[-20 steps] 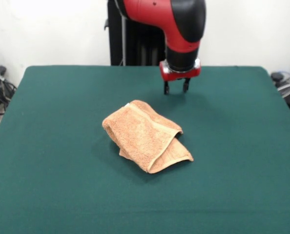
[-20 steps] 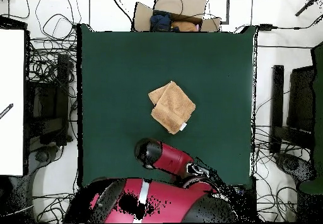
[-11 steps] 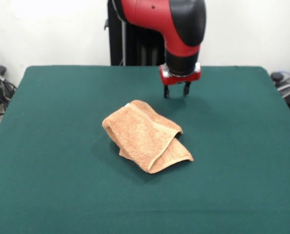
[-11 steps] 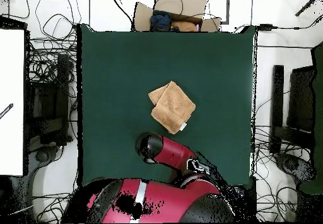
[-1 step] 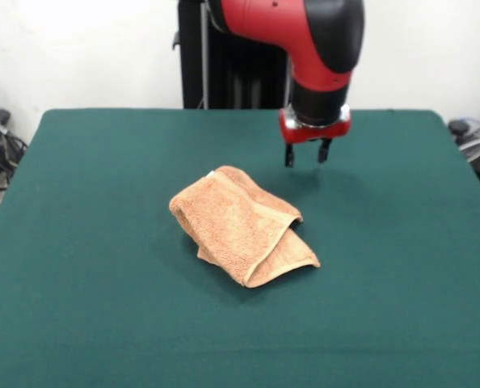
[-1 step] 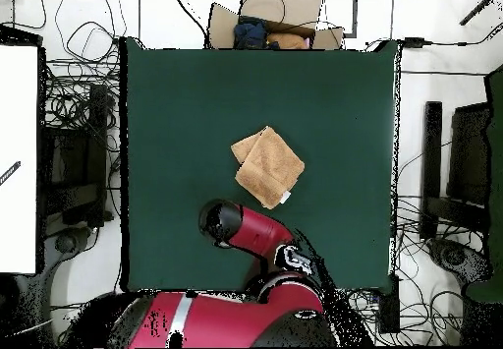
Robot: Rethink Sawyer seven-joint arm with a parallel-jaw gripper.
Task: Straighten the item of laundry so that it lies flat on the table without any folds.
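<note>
The item of laundry (image 5: 242, 222) is a peach-orange terry towel, folded over on itself into a thick bundle near the middle of the dark green table (image 5: 78, 242). From above the towel (image 6: 267, 166) shows as a tilted square with a fold line and a white tag at one corner. My gripper (image 5: 305, 155) hangs open above the table, behind and to the right of the towel, holding nothing. In the overhead view the arm's black and red head (image 6: 224, 223) covers the gripper, just below and left of the towel.
A cardboard box with clothes (image 6: 270, 26) sits beyond the table's top edge in the overhead view. Cables and equipment (image 6: 74, 119) crowd the floor on both sides. A white panel (image 6: 18, 158) stands at the left.
My gripper has moved to the right and slightly lower in the front view, staying open. The towel has not moved.
</note>
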